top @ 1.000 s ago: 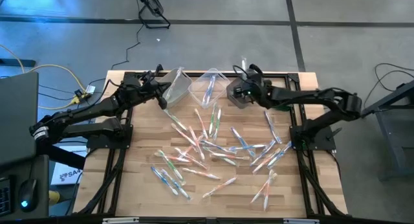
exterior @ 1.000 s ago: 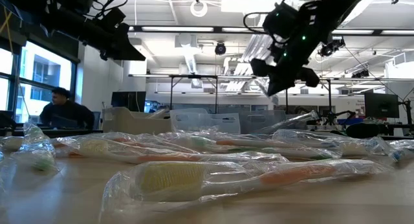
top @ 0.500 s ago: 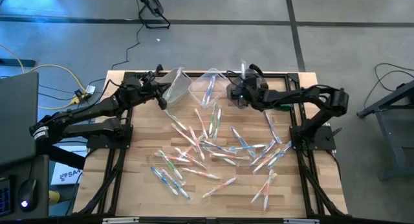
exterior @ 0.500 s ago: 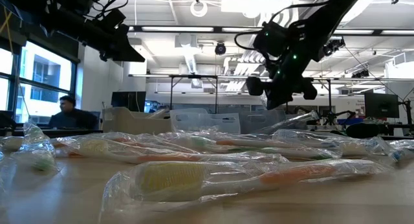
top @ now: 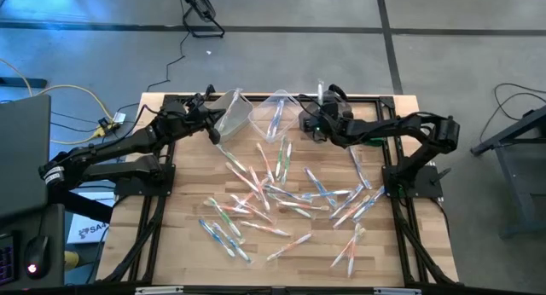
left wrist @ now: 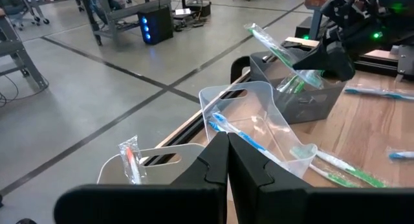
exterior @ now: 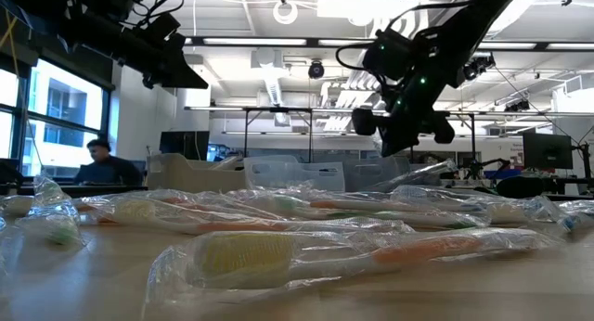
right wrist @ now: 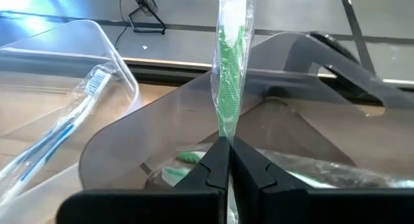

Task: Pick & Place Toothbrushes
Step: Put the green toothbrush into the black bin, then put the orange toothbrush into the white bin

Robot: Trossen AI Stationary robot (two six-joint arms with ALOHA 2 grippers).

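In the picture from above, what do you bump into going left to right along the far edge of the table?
Left gripper, shut and empty → clear bin → middle clear bin → right gripper, shut on a green toothbrush, over the dark bin.

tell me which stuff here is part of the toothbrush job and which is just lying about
Job:
- wrapped toothbrushes scattered on the table
- green toothbrush pinched in the right gripper
- three bins: first bin, middle bin, dark bin

Lying about:
- yellow cable
- stand on the floor
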